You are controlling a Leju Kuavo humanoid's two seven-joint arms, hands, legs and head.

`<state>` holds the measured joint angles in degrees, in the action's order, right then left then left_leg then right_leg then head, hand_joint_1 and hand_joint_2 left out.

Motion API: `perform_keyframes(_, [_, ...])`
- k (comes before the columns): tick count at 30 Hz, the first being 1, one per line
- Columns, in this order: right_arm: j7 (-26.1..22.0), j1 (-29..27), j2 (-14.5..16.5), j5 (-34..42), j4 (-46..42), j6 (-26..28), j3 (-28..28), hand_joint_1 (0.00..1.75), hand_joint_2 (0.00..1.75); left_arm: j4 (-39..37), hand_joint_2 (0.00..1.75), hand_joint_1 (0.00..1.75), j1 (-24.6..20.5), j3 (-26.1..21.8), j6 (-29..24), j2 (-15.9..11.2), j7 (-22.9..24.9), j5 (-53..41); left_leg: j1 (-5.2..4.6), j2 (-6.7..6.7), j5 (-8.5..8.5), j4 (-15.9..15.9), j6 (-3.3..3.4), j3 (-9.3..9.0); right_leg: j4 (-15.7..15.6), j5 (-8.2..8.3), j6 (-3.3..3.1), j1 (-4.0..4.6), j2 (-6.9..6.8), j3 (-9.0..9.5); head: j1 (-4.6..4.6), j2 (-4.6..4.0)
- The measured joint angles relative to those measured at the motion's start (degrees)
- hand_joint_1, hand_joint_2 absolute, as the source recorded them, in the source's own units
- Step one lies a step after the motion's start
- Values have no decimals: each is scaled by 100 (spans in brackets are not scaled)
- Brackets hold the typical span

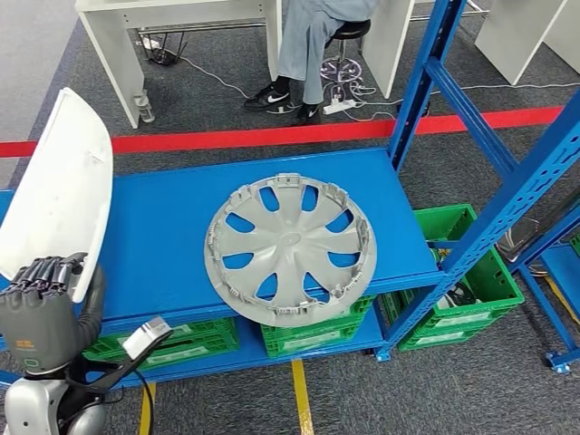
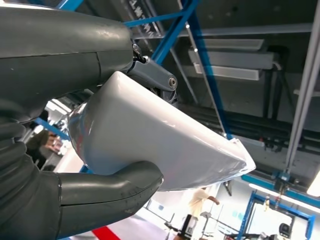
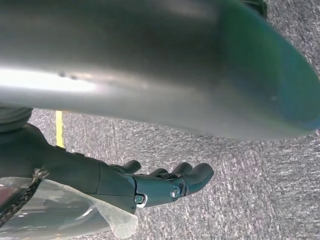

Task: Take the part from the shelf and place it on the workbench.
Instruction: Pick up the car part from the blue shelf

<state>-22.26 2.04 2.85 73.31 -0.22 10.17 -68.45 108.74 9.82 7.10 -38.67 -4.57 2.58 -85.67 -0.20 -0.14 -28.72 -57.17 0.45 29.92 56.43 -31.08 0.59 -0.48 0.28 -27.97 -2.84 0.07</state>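
Observation:
The part is a white curved plastic panel (image 1: 62, 181), held upright at the far left of the head view, above the left end of the blue shelf (image 1: 157, 227). My left hand (image 1: 41, 308) grips its lower edge, dark fingers curled over the rim. In the left wrist view the panel (image 2: 151, 140) sits clamped between the thick thumb (image 2: 102, 192) and the fingers above it. My right hand (image 3: 162, 182) hangs over grey carpet, its fingers stretched out loosely and holding nothing.
A grey wheel cover (image 1: 291, 249) lies flat on the shelf, overhanging its front edge. Green crates (image 1: 478, 272) sit below and to the right. Blue uprights (image 1: 417, 91) rise at the right. Beyond a red floor line (image 1: 274, 136), a person (image 1: 308, 45) sits at white desks.

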Motion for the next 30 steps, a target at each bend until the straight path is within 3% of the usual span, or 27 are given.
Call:
perform_keyframes(15, [-14,-6,95,125,-2,84,-36,0,0,2,175,147,289,-145,37,-14,302,-242,-31,0,-11,-20,16,3,-5,6,12,-27,-1,-2,2,0])
perform_keyframes(20, [-14,-7,127,166,-1,85,-39,0,0,11,175,147,346,-180,62,-40,362,-266,-27,9,34,14,92,-2,-12,15,94,-41,2,-11,1,0])
perform_keyframes(22, [-13,-7,134,184,-1,85,-48,0,0,25,175,147,371,-188,72,-49,382,-269,10,27,90,83,143,-6,241,-190,126,-32,-2,-138,-14,0])
perform_keyframes(25, [-12,-12,142,211,-1,93,-80,0,0,33,175,147,424,-216,108,-55,404,-269,24,49,113,89,156,31,1358,-722,156,-40,-9,-639,-26,0])
perform_keyframes(26, [-12,-17,142,222,-1,95,-89,0,0,33,175,147,440,-227,128,-56,408,-269,25,53,116,81,152,40,1611,-764,162,-43,-9,-755,-25,0])
perform_keyframes(27, [-12,-20,143,233,0,96,-95,0,0,33,175,147,452,-235,146,-57,409,-269,26,54,117,71,146,45,1640,-680,164,-47,-10,-772,-26,0])
perform_keyframes(28, [-12,-19,143,240,0,96,-98,0,0,33,175,147,460,-243,160,-57,409,-269,31,53,116,59,137,47,1429,-489,163,-54,-11,-677,-26,0])
perform_keyframes(30, [-12,-9,145,251,-1,97,-103,0,0,34,175,147,471,-257,173,-57,409,-269,34,48,108,28,93,54,654,-91,153,-61,-13,-299,-27,0])
